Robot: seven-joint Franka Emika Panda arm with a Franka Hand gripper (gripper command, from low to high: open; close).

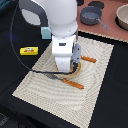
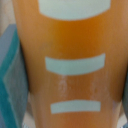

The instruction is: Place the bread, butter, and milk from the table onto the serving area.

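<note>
The bread (image 2: 70,55) fills the wrist view: one golden-orange loaf surface crossed by three pale slash marks, so close that its ends run out of frame. A blue-grey and teal edge sits along one side of that view; what it belongs to cannot be told.

In the exterior view the loaf itself is hidden behind the arm. The gripper (image 1: 74,64) sits low over the tan plate (image 1: 78,67), only a sliver of which shows at the arm's base, near the middle of the serving area (image 1: 100,65). This view shows only one finger, but the hand stands partly open, and most likely it has hold of the loaf.

Two orange-handled pieces of cutlery lie on the mat: one (image 1: 89,59) at about 2 o'clock from the plate, one (image 1: 71,83) at about 6 o'clock.

One butter (image 1: 29,50) box lies flat on the table (image 1: 15,75), off the mat at 9 o'clock from the plate. One milk (image 1: 46,33) carton, partly hidden by the arm, stands at about 11 o'clock, beyond the mat's corner.

At 1 o'clock, a pinkish board (image 1: 107,31) carries a grey pan (image 1: 91,16) and the edge of a bowl (image 1: 122,17).
</note>
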